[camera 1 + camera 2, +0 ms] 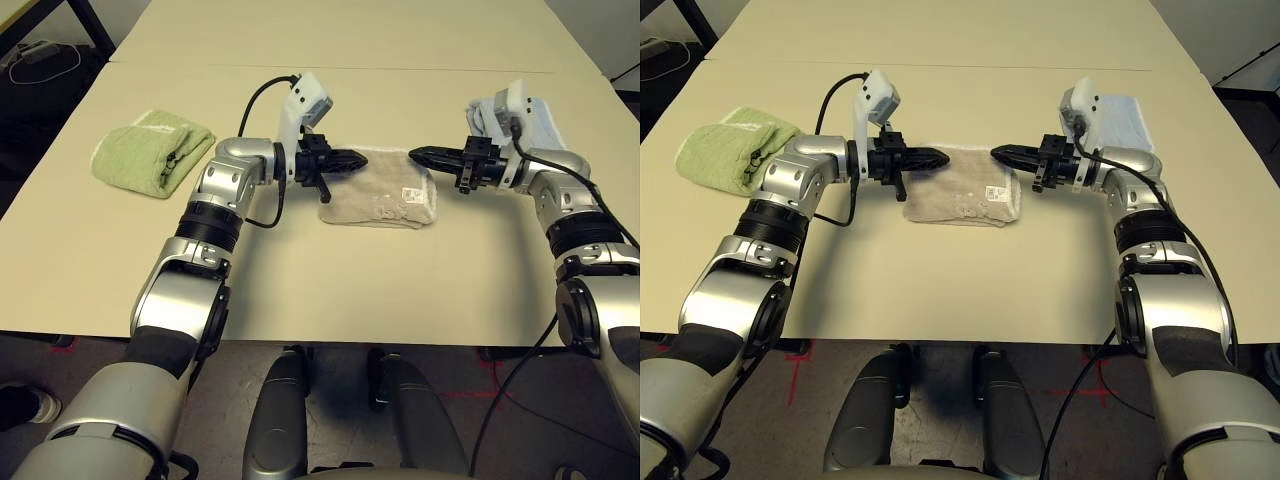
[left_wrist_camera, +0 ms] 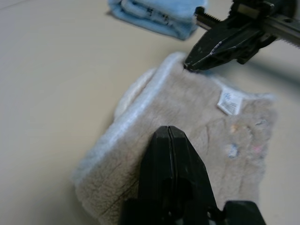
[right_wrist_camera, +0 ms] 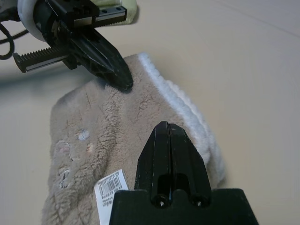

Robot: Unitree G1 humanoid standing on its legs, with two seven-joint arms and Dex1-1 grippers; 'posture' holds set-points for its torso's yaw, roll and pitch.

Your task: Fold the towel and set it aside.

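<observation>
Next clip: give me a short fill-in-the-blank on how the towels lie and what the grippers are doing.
1. The beige towel lies ____ on the table.
2. The left gripper and the right gripper both have their fingers ____.
3. The towel by the left arm's elbow is ____ in colour.
4. The white tag sits on the beige towel's ____ face.

Missing words: folded; shut; green; top

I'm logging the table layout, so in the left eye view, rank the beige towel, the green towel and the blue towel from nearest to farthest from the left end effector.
1. Beige towel: folded, right under the left end effector.
2. Green towel: off to the robot's left.
3. Blue towel: far right, behind the right wrist.
</observation>
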